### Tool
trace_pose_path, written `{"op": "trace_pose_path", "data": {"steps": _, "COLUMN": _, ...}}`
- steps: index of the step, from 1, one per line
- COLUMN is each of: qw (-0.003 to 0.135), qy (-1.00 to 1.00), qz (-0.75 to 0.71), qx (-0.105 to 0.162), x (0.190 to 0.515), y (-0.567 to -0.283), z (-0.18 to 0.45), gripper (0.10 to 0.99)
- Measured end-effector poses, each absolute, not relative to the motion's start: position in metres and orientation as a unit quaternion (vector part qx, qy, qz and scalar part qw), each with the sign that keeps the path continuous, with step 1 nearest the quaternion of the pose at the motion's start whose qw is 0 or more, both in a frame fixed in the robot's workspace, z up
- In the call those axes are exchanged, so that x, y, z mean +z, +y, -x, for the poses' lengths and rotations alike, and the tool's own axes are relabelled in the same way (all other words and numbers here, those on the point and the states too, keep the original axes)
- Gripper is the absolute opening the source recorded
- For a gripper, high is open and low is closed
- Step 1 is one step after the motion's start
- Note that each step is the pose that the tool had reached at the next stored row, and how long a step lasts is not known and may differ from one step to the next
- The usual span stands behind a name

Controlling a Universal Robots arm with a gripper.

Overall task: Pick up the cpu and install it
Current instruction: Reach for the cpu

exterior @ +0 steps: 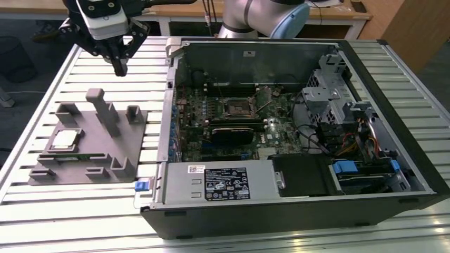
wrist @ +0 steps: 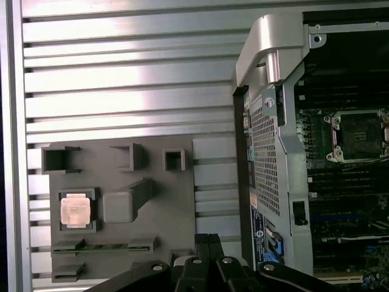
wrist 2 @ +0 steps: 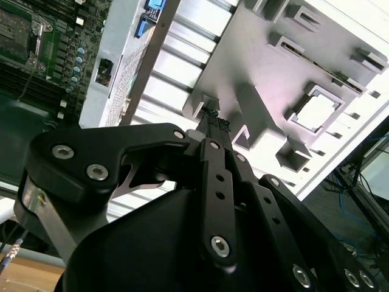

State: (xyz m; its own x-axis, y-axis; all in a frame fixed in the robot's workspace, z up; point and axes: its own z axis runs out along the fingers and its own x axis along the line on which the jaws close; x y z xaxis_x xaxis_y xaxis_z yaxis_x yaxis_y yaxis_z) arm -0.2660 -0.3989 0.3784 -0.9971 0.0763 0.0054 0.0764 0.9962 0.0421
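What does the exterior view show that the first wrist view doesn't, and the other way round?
Exterior view's extras: the silver and blue robot arm, the grey metal power box with a white label, and the blue plastic clips inside the black computer case.

First wrist view's extra: the perforated metal panel on the case's outside.

Shared: the small silvery square cpu lying in the grey plastic holder, the hollow black square socket frame, the slatted metal table, and the black gripper, shut and empty.
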Motion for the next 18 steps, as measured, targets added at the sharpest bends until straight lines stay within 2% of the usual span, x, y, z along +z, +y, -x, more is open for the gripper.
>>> {"op": "trace_pose_path", "data": {"steps": 18, "qw": 0.003, "qy": -0.999, "qz": 0.038, "qx": -0.021, "x": 0.377, "y": -0.399, "z": 0.28, "gripper": 0.106}}
